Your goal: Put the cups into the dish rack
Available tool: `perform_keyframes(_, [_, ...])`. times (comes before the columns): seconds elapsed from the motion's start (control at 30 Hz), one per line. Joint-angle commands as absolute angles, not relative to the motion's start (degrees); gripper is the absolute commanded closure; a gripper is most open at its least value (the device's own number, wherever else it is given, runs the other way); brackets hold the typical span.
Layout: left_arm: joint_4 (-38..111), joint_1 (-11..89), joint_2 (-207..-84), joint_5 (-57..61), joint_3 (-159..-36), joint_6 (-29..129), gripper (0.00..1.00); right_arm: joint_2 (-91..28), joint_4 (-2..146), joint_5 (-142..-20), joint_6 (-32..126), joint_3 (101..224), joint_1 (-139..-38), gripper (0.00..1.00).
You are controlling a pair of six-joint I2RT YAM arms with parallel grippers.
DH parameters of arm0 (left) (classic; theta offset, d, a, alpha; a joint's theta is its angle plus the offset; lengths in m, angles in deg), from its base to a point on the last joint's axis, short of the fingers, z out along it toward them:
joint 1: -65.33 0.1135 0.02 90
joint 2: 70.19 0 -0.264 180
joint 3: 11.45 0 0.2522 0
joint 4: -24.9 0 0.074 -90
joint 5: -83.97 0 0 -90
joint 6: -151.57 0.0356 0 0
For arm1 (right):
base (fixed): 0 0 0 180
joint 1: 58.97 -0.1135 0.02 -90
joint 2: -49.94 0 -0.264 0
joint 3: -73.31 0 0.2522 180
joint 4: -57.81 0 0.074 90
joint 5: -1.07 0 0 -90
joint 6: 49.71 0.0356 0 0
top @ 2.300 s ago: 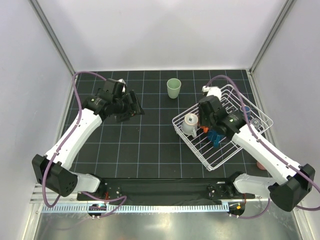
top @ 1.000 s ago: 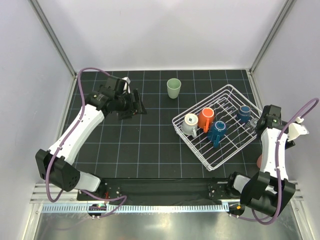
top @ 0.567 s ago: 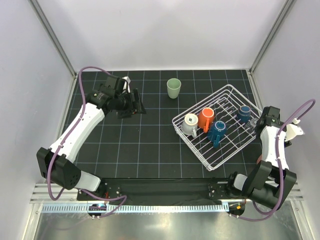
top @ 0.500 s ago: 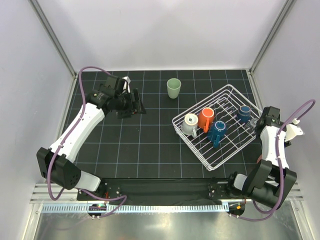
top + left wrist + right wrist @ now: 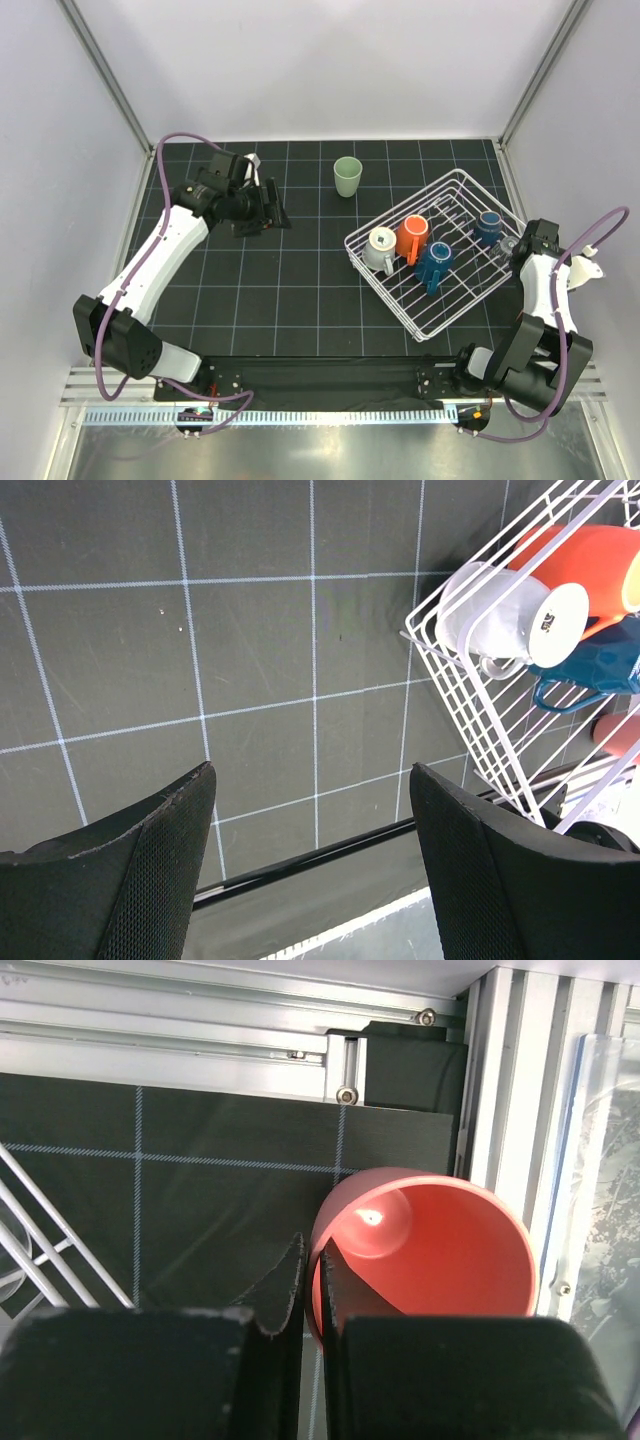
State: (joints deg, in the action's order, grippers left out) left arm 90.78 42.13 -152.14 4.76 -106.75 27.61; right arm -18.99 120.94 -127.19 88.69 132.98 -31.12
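Where right end effector (image 5: 311, 1260) gaped, now pinches pink cup (image 5: 440, 1250) rim; left end effector (image 5: 310, 772) wide, empty.

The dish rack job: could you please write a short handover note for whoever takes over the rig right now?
Left hand: open and empty, above the bare mat to the left of the dish rack.
Right hand: shut on the rim of the pink cup, opening up, at the table's near right corner, outside the rack.
Done: the white cup, orange mug, blue mug and navy cup are in the rack.
Left: put the pink cup into the rack, then the pale green tumbler, which stands on the mat behind the rack.
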Motion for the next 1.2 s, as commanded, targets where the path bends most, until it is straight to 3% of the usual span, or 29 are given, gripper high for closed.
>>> perform_keyframes(0.0, [91.13,42.56,-151.67,6.28,-108.53,29.05,0.24,-18.44,121.05,-128.92,90.03,133.73,-30.85,0.96])
perform_keyframes(0.47, [90.52,42.83,-153.24,8.3,-108.71,28.78,0.24,-18.35,133.7,-136.03,88.72,152.0,-33.57,0.96])
perform_keyframes(0.73, [89.38,42.74,-153.95,11.1,-108.1,27.91,0.25,-18.0,133.81,-134.81,81.8,169.93,-45.49,0.96])
perform_keyframes(0.87, [86.84,42.83,-154.04,15.66,-107.04,27.12,0.25,-16.25,123.21,-124.91,71.26,176.01,-54.13,0.96])
perform_keyframes(1.0, [79.73,42.74,-152.11,21.91,-103.88,24.4,0.23,-14.66,113.69,-90.97,66.04,177.16,-55.72,0.96])
perform_keyframes(1.17, [60.67,44.32,-147.81,35.88,-98.96,14.83,0.21,-13.52,96.48,-56.89,71.19,172.25,-55.9,0.96])
